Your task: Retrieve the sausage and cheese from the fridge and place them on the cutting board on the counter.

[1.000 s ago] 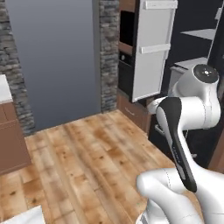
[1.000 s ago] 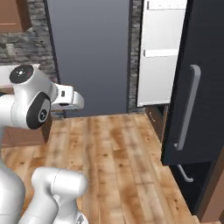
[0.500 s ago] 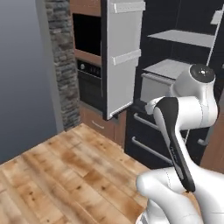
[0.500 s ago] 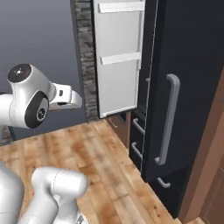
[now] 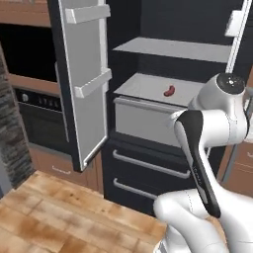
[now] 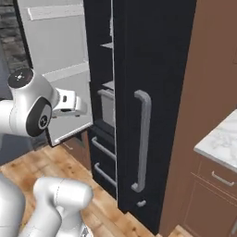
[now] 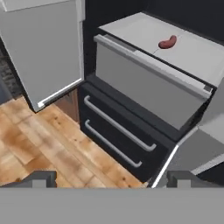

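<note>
The fridge (image 5: 148, 123) stands in front of me with its left door (image 5: 84, 74) swung wide open. A small red-brown sausage (image 5: 169, 91) lies on a grey shelf above a pale drawer front; the hand view has the sausage (image 7: 167, 42) at upper right. My gripper (image 7: 112, 179) is open and holds nothing, well short of the shelf and higher than it. From the right base view the fridge's dark right door (image 6: 148, 92) with its grey bar handle (image 6: 142, 139) hides the inside. The cheese and the cutting board are out of view.
Two dark drawers with bar handles (image 7: 116, 131) sit under the shelf. A brown-framed wall oven (image 5: 34, 113) stands left of the open door. Wooden floor (image 5: 59, 217) spreads below. At the right a white marble top (image 6: 222, 139) rests on brown cabinets.
The whole picture has swung from a dark wall panel and floor to the open fridge, so the base has moved. The gripper has stayed open.
</note>
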